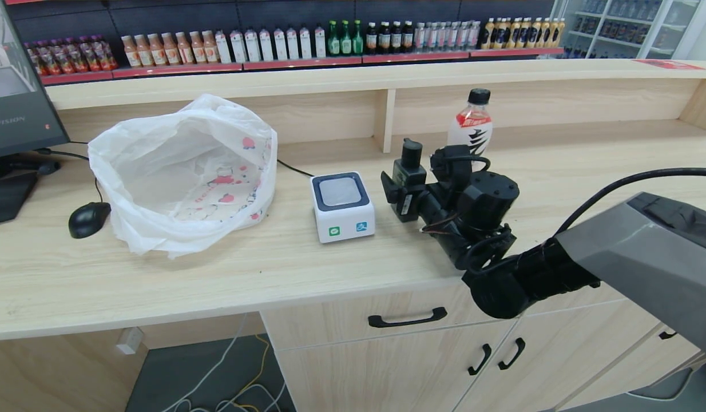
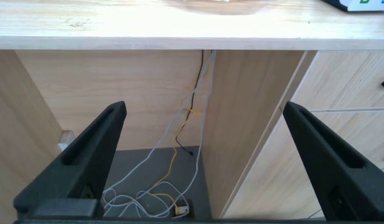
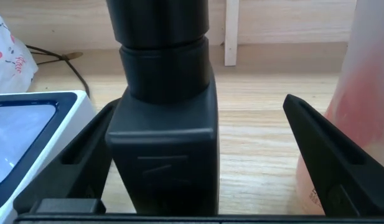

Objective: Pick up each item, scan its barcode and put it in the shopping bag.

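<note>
Black capped item (image 1: 410,166): stands upright on the wooden counter (image 1: 273,269), centre-right of the head view, just right of the white scanner cube (image 1: 341,206). Long axis vertical, round cap toward the frame's top.

Right gripper (image 3: 201,124): jaws spread wide around the item, close to one finger and apart from the other; nothing clamped.

Left gripper (image 2: 204,124): spread wide, empty, in front of the counter edge.

Bottle (image 1: 470,123): upright behind the arm, cap up.

Shopping bag (image 1: 181,166): centre-left, mouth open, no item visible inside.

Progress, as judged: early; both items appear unscanned and unbagged.

Pale wooden counter (image 1: 244,269), drawers (image 1: 387,326) beneath, bottle shelves (image 1: 330,60) behind
</note>
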Robot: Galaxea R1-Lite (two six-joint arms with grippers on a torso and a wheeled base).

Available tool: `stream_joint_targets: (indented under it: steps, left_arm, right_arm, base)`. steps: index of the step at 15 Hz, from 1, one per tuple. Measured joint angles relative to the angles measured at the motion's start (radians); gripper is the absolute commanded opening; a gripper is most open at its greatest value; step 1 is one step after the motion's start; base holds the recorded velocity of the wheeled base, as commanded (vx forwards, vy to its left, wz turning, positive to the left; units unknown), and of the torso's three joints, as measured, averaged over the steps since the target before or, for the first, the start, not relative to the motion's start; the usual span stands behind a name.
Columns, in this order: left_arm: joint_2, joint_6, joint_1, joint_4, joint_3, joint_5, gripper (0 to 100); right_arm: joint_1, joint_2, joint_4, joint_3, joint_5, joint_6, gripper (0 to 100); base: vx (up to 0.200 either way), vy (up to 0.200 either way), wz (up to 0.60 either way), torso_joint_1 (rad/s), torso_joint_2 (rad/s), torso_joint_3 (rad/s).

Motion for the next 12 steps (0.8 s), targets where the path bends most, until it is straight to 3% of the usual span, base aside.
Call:
stream_joint_targets:
  steps: [12]
  left_arm:
    - [0.000,0.000,0.000,0.000,0.000,0.000,100]
  right_arm:
    - [-0.016,0.013,-0.003,0.002,0.002,0.000,100]
  base:
    - [0.000,0.000,0.00,0.000,0.00,0.000]
